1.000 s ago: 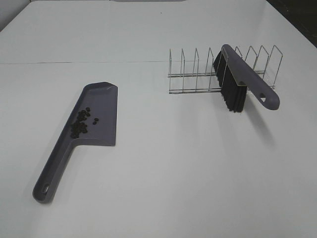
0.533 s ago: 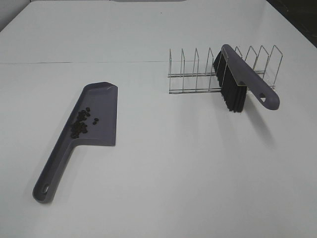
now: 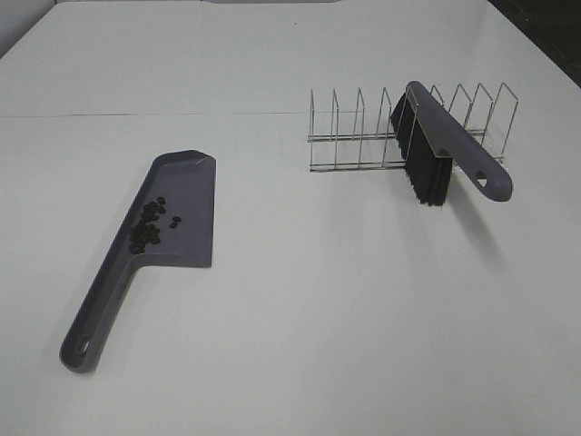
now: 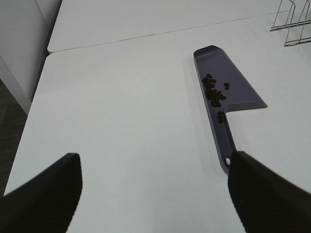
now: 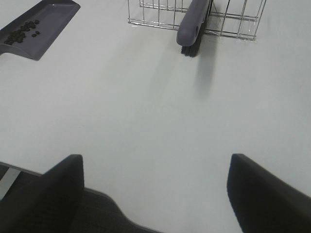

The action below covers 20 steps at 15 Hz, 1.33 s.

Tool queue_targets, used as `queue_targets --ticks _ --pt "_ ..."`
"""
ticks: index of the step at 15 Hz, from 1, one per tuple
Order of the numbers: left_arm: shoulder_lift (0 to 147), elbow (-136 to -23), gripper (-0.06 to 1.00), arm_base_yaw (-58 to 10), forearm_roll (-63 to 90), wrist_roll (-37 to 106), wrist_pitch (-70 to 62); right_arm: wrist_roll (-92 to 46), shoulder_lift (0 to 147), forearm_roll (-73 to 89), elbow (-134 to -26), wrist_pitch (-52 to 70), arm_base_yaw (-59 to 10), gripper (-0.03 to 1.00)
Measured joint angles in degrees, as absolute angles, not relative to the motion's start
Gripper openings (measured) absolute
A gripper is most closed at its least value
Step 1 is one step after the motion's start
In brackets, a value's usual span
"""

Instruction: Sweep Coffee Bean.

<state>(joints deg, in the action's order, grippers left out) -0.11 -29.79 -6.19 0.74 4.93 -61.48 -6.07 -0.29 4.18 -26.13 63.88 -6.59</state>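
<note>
A cluster of dark coffee beans (image 3: 148, 225) lies in the grey dustpan (image 3: 192, 195), which lies flat at the table's left with its handle toward the front. They also show in the left wrist view (image 4: 214, 93) and the right wrist view (image 5: 22, 33). A grey brush with black bristles (image 3: 434, 150) rests in the wire rack (image 3: 359, 136) at the back right. My left gripper (image 4: 154, 187) is open and empty, well back from the dustpan handle (image 4: 224, 145). My right gripper (image 5: 155, 187) is open and empty over the table's front edge, far from the brush (image 5: 193, 22).
The white table (image 3: 345, 300) has a seam across the back. Its left edge (image 4: 36, 92) drops to the floor. The rack (image 5: 160, 12) stands behind the brush. No arm shows in the high view.
</note>
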Motion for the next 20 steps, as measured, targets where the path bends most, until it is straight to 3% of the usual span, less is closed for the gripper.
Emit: queue_targets --ticks 5,8,20 --pt "-0.1 -29.8 0.76 -6.2 0.7 4.9 -61.5 -6.1 -0.3 4.3 -26.1 63.9 -6.2 0.77" --pt "-0.1 -29.8 0.76 -6.2 0.7 4.9 -61.5 -6.1 -0.3 4.7 -26.1 63.9 -2.5 0.77" --pt "-0.1 -29.8 0.76 -6.2 0.7 4.9 -61.4 -6.1 -0.3 4.8 -26.1 63.9 -2.4 0.77"
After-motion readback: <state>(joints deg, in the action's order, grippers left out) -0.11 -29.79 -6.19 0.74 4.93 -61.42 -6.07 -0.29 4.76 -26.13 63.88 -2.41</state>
